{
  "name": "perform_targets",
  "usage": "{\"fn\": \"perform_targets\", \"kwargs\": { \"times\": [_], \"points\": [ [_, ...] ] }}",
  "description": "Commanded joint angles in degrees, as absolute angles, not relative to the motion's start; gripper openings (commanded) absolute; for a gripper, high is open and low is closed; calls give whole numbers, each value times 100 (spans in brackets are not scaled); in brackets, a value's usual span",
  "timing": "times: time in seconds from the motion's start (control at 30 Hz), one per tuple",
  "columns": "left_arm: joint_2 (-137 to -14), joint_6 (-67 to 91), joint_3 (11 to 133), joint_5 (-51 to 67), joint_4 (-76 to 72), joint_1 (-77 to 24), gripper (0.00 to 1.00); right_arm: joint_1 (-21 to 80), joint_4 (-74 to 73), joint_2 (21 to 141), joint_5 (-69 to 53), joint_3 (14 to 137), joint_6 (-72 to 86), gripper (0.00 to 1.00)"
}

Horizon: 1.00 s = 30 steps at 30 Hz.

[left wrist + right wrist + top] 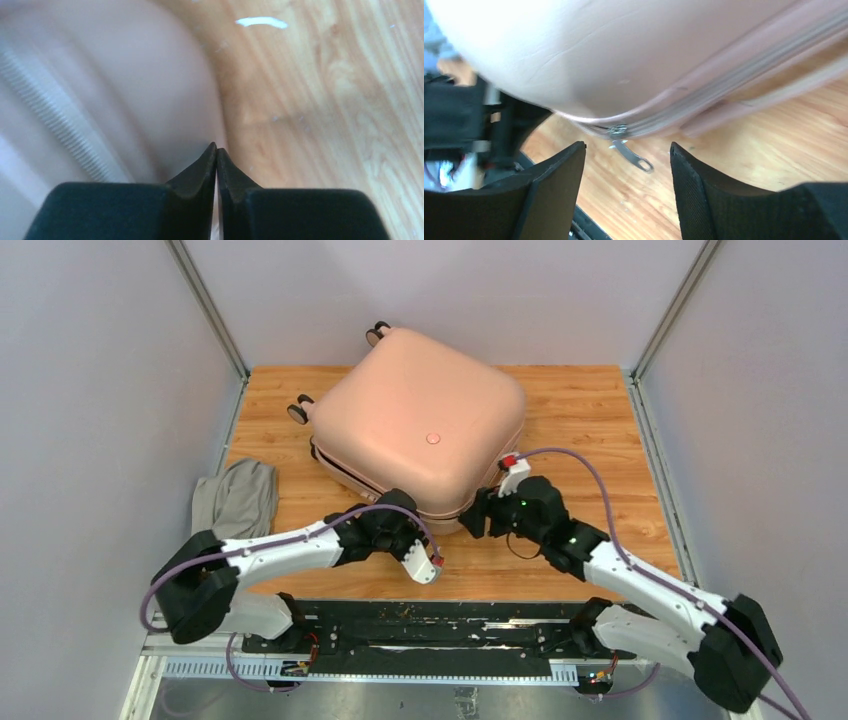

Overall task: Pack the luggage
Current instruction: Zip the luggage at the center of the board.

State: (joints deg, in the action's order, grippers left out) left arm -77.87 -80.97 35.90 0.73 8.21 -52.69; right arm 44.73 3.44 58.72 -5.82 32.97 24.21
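Note:
The luggage (420, 430) is a pale pink hard-shell case lying flat and closed on the wooden table (590, 410), wheels at the far left. My left gripper (396, 520) sits at its near corner, on the left side. Its fingers (200, 175) are shut with nothing between them, beside the shell (100, 90) and the zipper track (55, 120). On the right side of that corner is my right gripper (476, 515). It stands open (627, 150), and the metal zipper pull (631, 156) hangs from the slider (618, 131) just beyond its fingertips, untouched.
A grey cloth bundle (237, 497) lies at the table's left edge, left of the luggage. Grey walls close in the table on three sides. Bare wood (600, 510) shows right of the luggage. The left arm (464, 120) is close on the right wrist view's left.

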Motion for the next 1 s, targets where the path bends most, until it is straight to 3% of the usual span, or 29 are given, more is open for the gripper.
{"fn": "perform_targets", "kwargs": {
  "times": [0.0, 0.1, 0.33, 0.5, 0.63, 0.73, 0.8, 0.87, 0.93, 0.97],
  "points": [
    [-6944, -7766, 4641, 351, 2647, -5080, 21, 3746, -116, 5113, -339, 2914, 3215, 68],
    [-6787, -7481, 5161, 566, 4196, -4830, 40, 3326, -463, 5052, -259, 2972, 3589, 68],
    [-6812, -7603, 6439, 827, 5407, -2990, 52, 2511, -696, 6278, -516, 3583, 4156, 62],
    [-7787, -8245, 7913, 1070, 5805, -1325, 67, 2431, -538, 6990, -375, 4055, 4254, 59],
    [-8797, -8461, 9135, 1038, 5854, -586, 77, 2406, -225, 7429, -372, 4260, 4427, 55],
    [-9346, -8479, 9675, 1017, 5853, -314, 86, 2351, -51, 7798, -382, 4334, 4597, 46],
    [-9520, -8783, 9631, 802, 5841, -288, 88, 2268, 179, 8060, -422, 4389, 4689, 32],
    [-9697, -9052, 9580, 637, 5823, -288, 99, 2071, 272, 8313, -546, 4458, 4712, 16],
    [-9997, -9039, 9806, 536, 5819, -247, 100, 1821, 290, 8507, -594, 4570, 4650, 2],
    [-10140, -8970, 9973, 497, 5818, -235, 100, 1669, 290, 8594, -602, 4653, 4581, 0]
  ]
}}
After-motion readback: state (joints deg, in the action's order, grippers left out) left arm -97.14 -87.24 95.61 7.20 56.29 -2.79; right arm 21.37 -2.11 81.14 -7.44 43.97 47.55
